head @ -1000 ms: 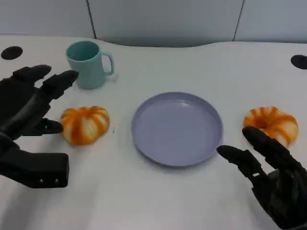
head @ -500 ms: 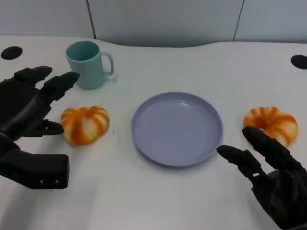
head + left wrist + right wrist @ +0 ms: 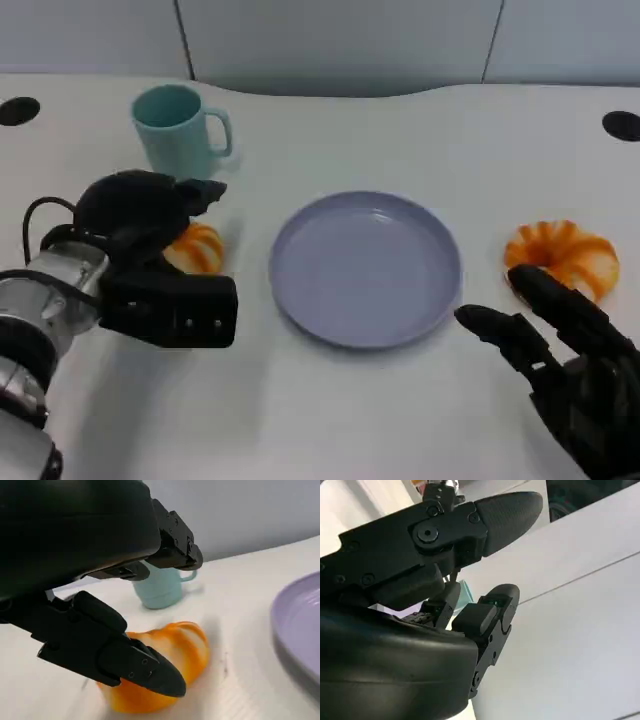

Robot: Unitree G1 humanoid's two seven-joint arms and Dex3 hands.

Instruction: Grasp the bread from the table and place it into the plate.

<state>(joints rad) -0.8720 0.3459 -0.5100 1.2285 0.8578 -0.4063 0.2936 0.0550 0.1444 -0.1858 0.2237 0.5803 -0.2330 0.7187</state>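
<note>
In the head view a round purple plate (image 3: 366, 267) sits in the middle of the white table (image 3: 400, 130), and nothing lies in it. At the left of the frame the left hand (image 3: 150, 215) arches over an orange-and-white bread (image 3: 197, 247), covering most of it so that only the side nearest the plate shows. The left wrist view shows this bread (image 3: 165, 662) resting on the table with a thick black finger (image 3: 115, 652) lying against its near side and other fingers reaching above it; whether the hand has actually clamped down on the bread cannot be told from either picture. A teal mug (image 3: 178, 131) stands upright in the upper left of the head frame, beyond the left hand, its handle turned toward the plate; it appears again behind the bread in the left wrist view. A second bread (image 3: 563, 256) lies at the right edge of the frame, just beside the plate but apart from it. The right hand (image 3: 560, 360) hovers in the lower right corner, fingers spread and holding nothing, its fingertips pointing toward the plate.
</note>
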